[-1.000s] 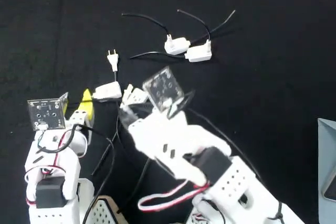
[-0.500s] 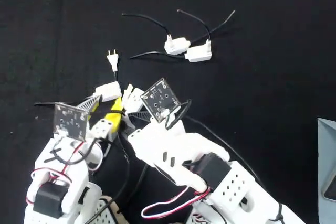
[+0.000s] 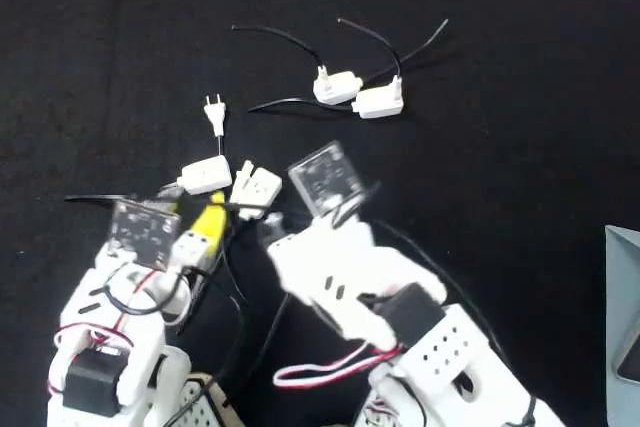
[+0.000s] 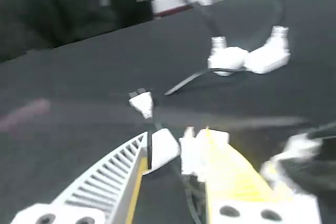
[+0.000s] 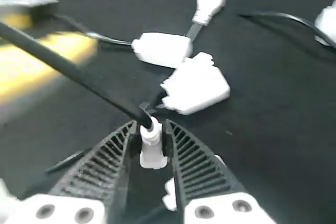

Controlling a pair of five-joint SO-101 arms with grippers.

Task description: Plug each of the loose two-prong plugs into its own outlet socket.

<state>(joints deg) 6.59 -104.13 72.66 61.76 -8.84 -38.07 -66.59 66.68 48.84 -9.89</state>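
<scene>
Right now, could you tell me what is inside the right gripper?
The right gripper pinches a small white plug on a black cord; its prongs are hidden.

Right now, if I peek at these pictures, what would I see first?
You'd first see the right hand pinching a little white plug on a black cable, just short of a white outlet socket in the middle of the black table. Beside it, the left hand, with its bright yellow finger, is open toward the same spot.
</scene>
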